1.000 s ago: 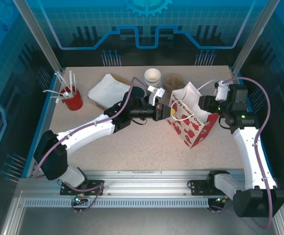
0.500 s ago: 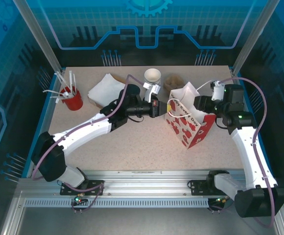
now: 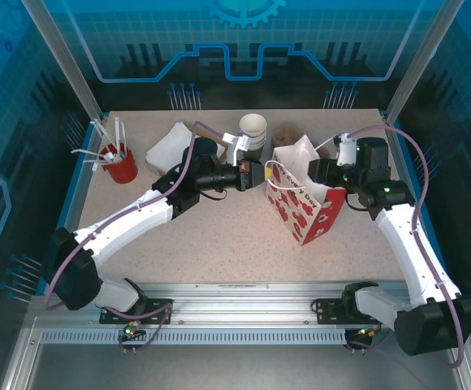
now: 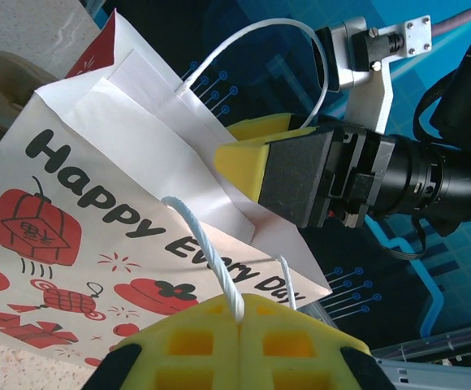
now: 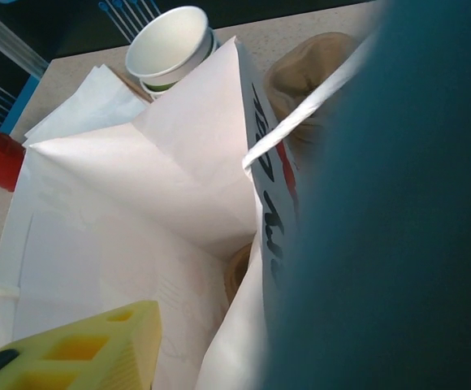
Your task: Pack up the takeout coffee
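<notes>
where the takeout coffee sits i cannot tell. the gift bag [image 3: 300,203] meant for it stands on the table [image 3: 219,252] right of centre, mouth open upward, white with red lantern prints and the words "happy every day" on its side. in the right wrist view the inside of the bag is white paper, with its floor lost in the folds.

the left gripper [image 4: 239,313] is closed tight on the near rope handle [image 4: 211,244], the twisted white cord running straight into the seam between its yellow pads. it holds that handle at the bag's left rim.

the right gripper [image 3: 317,171] is at the opposite rim with its jaws partly apart. one yellow finger [image 5: 89,345] reaches into the mouth and the printed wall passes beside it. the rest of that view is a dark blur close to the lens. the far handle [image 4: 260,32] loops up beside this gripper.

just behind the bag sits a brownish thing [image 3: 287,134] (i cannot make out what it is). left of that is the stack of lidless cups [image 3: 252,128], cream-rimmed with a green band. further left lie white paper sheets [image 3: 170,146], and near the table's left edge stands a red cup [image 3: 122,168] holding white sticks.
</notes>
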You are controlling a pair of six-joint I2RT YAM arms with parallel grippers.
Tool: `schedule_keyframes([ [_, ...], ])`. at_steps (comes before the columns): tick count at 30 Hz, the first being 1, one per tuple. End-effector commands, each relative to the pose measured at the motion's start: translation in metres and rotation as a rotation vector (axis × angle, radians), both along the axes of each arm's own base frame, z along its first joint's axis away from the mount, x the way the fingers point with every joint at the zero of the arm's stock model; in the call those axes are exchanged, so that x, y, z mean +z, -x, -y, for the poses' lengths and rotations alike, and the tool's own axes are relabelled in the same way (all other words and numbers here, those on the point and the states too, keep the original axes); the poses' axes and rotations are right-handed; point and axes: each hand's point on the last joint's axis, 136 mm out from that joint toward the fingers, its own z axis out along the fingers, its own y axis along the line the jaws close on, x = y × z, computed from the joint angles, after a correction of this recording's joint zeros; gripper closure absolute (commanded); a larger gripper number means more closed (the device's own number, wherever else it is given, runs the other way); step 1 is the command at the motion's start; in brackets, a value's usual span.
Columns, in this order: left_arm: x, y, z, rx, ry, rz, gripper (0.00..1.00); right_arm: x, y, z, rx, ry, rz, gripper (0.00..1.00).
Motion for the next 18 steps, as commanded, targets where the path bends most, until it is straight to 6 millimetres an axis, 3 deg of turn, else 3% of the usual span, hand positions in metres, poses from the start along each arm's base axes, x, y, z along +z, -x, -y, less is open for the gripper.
schedule_keyframes([
  [1,0.009,-0.001,-0.015,0.034,0.0,0.046,0.95,0.005,-0.004,-0.013,0.014,-0.014,0.005,0.44],
  [12,0.003,-0.004,-0.038,0.088,-0.016,0.044,0.94,0.011,-0.009,-0.047,0.078,-0.013,0.012,0.42],
  [15,-0.001,-0.003,-0.041,0.096,-0.025,0.043,0.93,0.016,-0.009,-0.043,0.067,0.017,0.019,0.37],
  [18,-0.003,-0.003,-0.04,0.087,-0.031,0.039,0.86,0.026,-0.006,-0.029,0.037,0.083,0.034,0.3],
])
